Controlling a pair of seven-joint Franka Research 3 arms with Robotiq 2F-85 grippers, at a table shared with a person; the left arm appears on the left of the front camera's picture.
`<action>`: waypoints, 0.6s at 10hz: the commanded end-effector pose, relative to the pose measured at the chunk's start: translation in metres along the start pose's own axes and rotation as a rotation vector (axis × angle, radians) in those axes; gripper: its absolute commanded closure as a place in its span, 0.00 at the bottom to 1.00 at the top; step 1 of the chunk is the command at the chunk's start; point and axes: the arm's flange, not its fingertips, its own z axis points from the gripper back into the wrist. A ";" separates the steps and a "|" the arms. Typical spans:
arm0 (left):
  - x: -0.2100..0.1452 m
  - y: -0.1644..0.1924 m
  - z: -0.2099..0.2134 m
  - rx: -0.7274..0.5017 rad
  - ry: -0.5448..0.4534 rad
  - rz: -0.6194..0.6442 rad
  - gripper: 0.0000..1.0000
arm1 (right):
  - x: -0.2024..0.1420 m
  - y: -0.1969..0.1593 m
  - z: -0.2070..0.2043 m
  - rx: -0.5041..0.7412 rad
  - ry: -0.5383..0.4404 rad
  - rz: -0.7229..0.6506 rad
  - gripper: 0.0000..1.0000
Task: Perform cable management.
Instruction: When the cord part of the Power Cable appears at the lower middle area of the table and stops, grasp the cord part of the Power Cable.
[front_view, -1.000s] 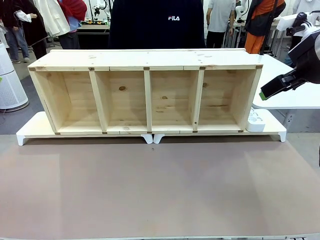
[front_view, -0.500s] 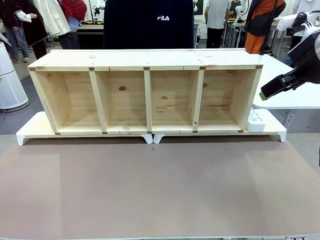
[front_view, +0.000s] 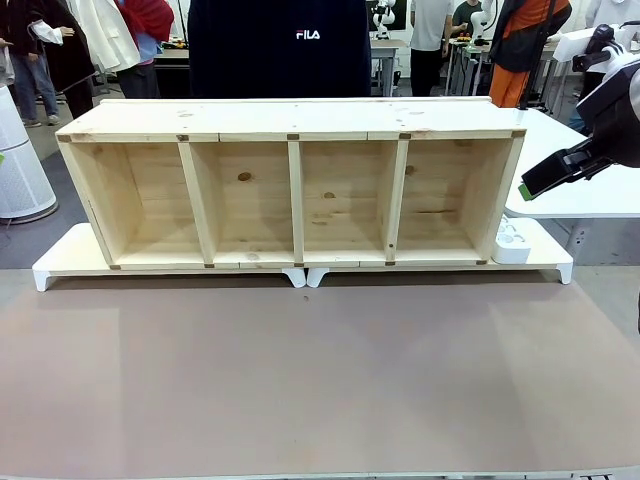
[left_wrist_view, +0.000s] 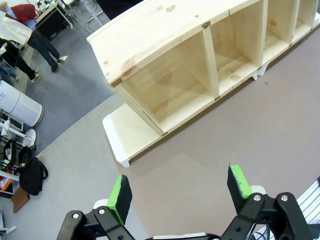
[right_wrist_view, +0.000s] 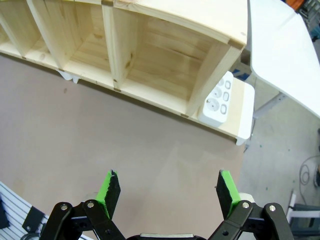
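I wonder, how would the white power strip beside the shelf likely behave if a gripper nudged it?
The power strip looks like a rigid, smooth plastic block, so it would probably slide rather than bend. Lying flat and low on the stand, it seems unlikely to tip or roll.

White power strip (front_view: 511, 241): two rows of sockets facing up, lies flat at right end of right-hand white riser board (front_view: 548, 258), just beside right outer wall of wooden shelf (front_view: 290, 120). Thin dark cord (right_wrist_view: 310, 170) loops on floor past board's right end; can't tell if it's task cable.
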 end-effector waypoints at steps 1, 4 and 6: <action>0.002 0.001 -0.003 0.005 -0.008 0.020 0.00 | 0.001 -0.001 0.000 -0.002 -0.006 -0.007 0.00; 0.002 0.001 -0.003 0.005 -0.008 0.020 0.00 | 0.001 -0.001 0.000 -0.002 -0.006 -0.007 0.00; 0.002 0.001 -0.003 0.005 -0.008 0.020 0.00 | 0.001 -0.001 0.000 -0.002 -0.006 -0.007 0.00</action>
